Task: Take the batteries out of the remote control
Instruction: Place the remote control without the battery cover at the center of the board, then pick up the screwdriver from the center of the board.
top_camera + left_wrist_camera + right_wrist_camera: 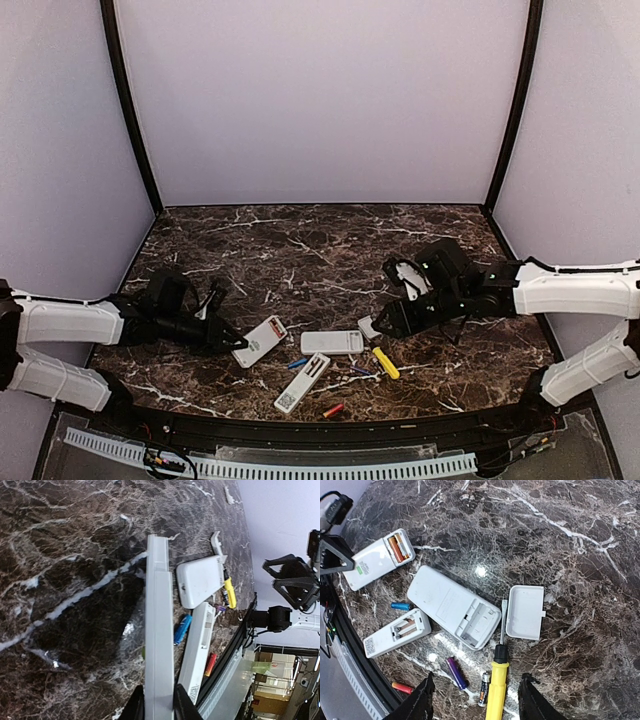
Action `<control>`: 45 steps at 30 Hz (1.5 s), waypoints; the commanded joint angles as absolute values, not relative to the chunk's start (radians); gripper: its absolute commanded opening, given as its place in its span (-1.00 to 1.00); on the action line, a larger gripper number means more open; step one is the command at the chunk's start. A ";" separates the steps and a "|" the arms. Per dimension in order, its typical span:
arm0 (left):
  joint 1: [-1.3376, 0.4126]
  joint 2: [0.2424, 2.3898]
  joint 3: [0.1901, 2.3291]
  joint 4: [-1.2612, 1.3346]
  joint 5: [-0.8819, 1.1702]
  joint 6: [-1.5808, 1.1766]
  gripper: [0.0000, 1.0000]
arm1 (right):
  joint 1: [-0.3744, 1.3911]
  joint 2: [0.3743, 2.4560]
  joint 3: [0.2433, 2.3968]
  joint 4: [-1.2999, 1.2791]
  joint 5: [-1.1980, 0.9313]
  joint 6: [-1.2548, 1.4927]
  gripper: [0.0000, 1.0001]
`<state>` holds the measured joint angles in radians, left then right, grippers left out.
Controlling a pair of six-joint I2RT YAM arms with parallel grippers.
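Observation:
My left gripper (159,702) is shut on the edges of a white remote (159,630), seen edge-on. In the right wrist view that remote (375,562) lies at the upper left with its compartment open and two orange batteries (400,547) inside. Loose batteries lie on the marble: blue (400,606), purple (456,672), black (485,689) and red (401,686). My right gripper (477,702) is open above the yellow-handled screwdriver (497,685), holding nothing.
A wide white remote (452,607) with an empty compartment lies in the middle. A narrow remote (395,632) lies open beside it. A white cover (525,611) rests by the screwdriver's tip. The table's front edge (330,428) is close to the red battery.

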<state>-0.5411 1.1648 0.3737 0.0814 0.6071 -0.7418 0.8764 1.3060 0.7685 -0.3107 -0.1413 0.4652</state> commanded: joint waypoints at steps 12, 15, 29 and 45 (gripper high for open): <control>-0.537 1.133 0.399 -0.082 0.418 -0.734 0.43 | 0.893 1.197 0.720 -0.307 -0.143 0.497 0.37; -0.537 1.073 0.427 -0.180 0.337 -0.710 0.53 | 0.894 1.171 0.715 -0.326 -0.145 0.506 0.42; -0.465 0.968 0.875 -0.578 0.050 -0.350 0.98 | 0.903 1.225 0.716 -0.394 -0.101 0.571 0.40; -0.315 1.065 0.931 -0.492 0.112 -0.202 0.98 | 0.962 1.440 0.750 -0.413 -0.104 0.653 0.26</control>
